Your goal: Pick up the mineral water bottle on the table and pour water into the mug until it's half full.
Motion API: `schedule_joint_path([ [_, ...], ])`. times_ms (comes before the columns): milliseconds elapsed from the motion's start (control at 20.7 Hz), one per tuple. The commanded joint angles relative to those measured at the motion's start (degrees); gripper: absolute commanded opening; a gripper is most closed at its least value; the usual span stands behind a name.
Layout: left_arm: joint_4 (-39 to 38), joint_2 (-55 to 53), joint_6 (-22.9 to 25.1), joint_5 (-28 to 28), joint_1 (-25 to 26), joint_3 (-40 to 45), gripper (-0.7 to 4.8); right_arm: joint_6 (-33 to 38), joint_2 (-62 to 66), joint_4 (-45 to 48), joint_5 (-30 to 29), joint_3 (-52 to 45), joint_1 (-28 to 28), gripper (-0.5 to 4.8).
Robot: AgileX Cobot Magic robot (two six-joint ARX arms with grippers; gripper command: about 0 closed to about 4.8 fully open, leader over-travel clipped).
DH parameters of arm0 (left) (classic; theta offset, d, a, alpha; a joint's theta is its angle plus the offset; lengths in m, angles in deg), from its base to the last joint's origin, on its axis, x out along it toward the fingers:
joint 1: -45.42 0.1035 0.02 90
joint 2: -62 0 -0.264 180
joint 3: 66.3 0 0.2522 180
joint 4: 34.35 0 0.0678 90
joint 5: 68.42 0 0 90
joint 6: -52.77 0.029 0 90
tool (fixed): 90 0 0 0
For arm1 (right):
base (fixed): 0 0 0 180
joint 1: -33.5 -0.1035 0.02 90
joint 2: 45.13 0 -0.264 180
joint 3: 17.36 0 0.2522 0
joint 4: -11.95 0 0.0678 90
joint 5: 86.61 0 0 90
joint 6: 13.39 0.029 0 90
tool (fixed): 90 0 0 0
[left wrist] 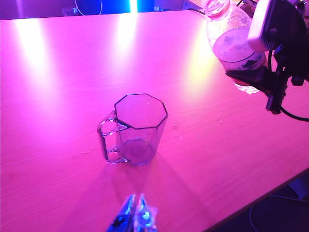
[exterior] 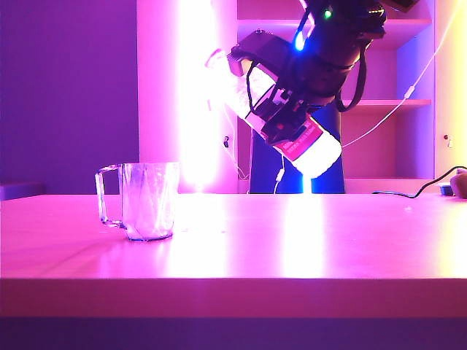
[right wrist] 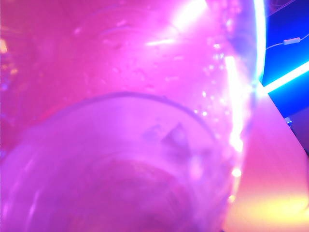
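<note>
Right gripper (exterior: 281,117) is clamping the mineral water bottle (exterior: 281,120) around the red label, mid-body. Grip there makes sense: near the balance point and clear of the neck, so the mouth is staying free for the pour. Jaws are closed on the bottle's width, not fully together.

Bottle is hanging well above the table (exterior: 306,240), tilted, mouth pointing up and toward the mug side, base lower and away from it. No cap showing on the neck in the left wrist view (left wrist: 216,7). Tilt looks too shallow for anything to be leaving the mouth; no stream visible. Water (left wrist: 236,48) is sitting in the lower part of the bottle. Right wrist camera is filled by the bottle wall (right wrist: 145,121), so it tells nothing more.

Mug (exterior: 149,200) is standing upright on the table, below the right gripper and off to the side the bottle mouth points to, not yet under the mouth. Handle is facing away from that gripper. Looks empty or nearly so; hard to tell through the glare.

Left gripper (left wrist: 134,217) is hovering well above table height, well back from the mug, fingers together, holding nothing. Probably parked.

Judgement: pour not started; bottle needs moving over the mug.
</note>
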Motion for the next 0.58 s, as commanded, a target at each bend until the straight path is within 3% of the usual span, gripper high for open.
schedule_joint_path([
  [48,0.72,0.02,0.2,0.24,0.0,0.0,-0.04,-0.17,-0.33,0.39,0.44,0.55,-0.04,2.74],
  [241,0.72,0.02,0.2,0.24,0.0,0.0,-0.05,-0.22,-0.33,-0.42,1.66,0.55,-0.04,2.74],
  [579,0.7,0.04,0.2,0.24,0.0,0.0,-0.05,-7.91,0.35,-0.15,4.9,0.55,-0.37,2.74],
])
